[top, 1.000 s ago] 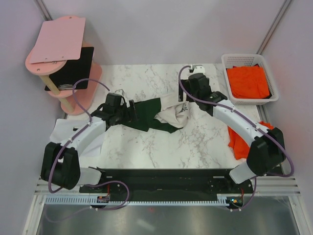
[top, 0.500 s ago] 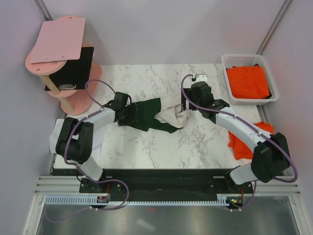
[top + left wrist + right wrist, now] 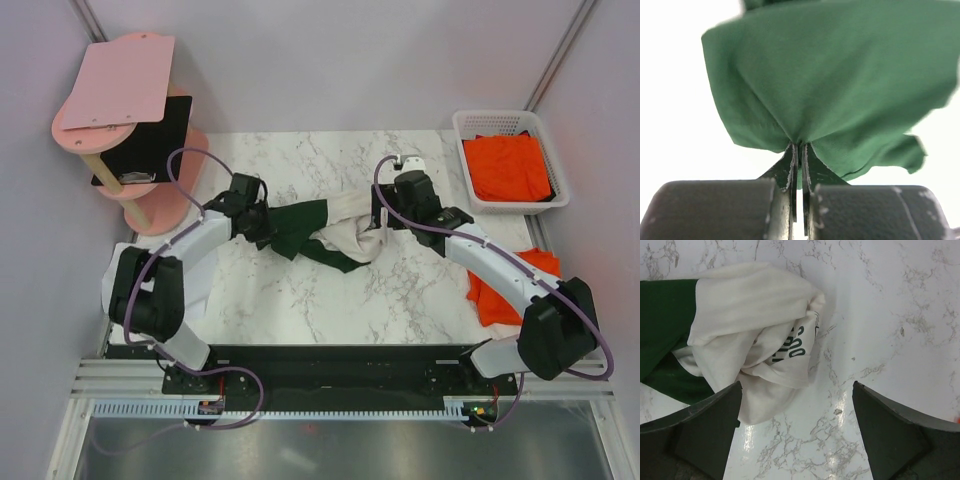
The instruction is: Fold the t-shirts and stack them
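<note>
At mid-tabletop [image 3: 300,295] the cream shirt [image 3: 345,238] lies bunched. Its green sleeve [image 3: 830,75] is pinched tight in the left jaws. The right jaws hang wide above the cream end, holding nothing. Spreading the shirt flat looks like the step in hand. Next, the right jaws should stay open while the left arm moves the sleeve. Orange shirts [image 3: 508,165] wait in the basket [image 3: 465,125].

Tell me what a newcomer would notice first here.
The crumpled cream-and-green t-shirt sprawls centrally, its green sleeve pinched in the left gripper while the right gripper hovers open above it. Bright orange follows: one orange t-shirt in the white basket far right, another orange t-shirt at the right edge of the table.
</note>
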Controlling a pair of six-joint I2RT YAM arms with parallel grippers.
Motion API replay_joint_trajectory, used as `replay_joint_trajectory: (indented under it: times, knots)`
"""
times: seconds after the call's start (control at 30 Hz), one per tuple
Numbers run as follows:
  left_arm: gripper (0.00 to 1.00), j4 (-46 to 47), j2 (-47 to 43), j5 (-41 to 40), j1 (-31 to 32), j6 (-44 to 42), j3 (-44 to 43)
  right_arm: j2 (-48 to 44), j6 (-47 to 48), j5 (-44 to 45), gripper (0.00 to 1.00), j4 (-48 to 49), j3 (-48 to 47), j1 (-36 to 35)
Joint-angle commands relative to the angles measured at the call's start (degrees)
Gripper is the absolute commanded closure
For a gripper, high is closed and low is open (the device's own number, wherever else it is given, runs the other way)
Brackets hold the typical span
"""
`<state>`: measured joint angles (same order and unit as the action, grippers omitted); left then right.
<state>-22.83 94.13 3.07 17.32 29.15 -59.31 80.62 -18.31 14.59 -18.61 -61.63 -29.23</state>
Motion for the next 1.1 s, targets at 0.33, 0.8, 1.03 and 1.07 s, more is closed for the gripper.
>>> replay_joint_trajectory:
  times: [0.33,0.8,1.03,1.07]
  knots:
    - [0.98,-17.33,-9.14,0.53,-0.1,-5.77,-30.33,-0.38,-5.43,-22.15,0.02,6.75,3.7,0.76]
    - [0.34,-16.82,-11.06,2.56,3.51,-4.1,-17.95,0.85,-4.63,-23.2,0.02,6.57,5.03,0.67]
    - [0.0,-16.81,-14.32,-4.72,3.51,-6.2,-19.79,2.79,-4.9,-24.08,0.02,7.54,4.94,0.67]
    - [0.0,-17.07,-13.63,-6.05,3.33,-6.21,-20.66,3.14,-4.98,-24.26,0.02,7.8,5.02,0.76]
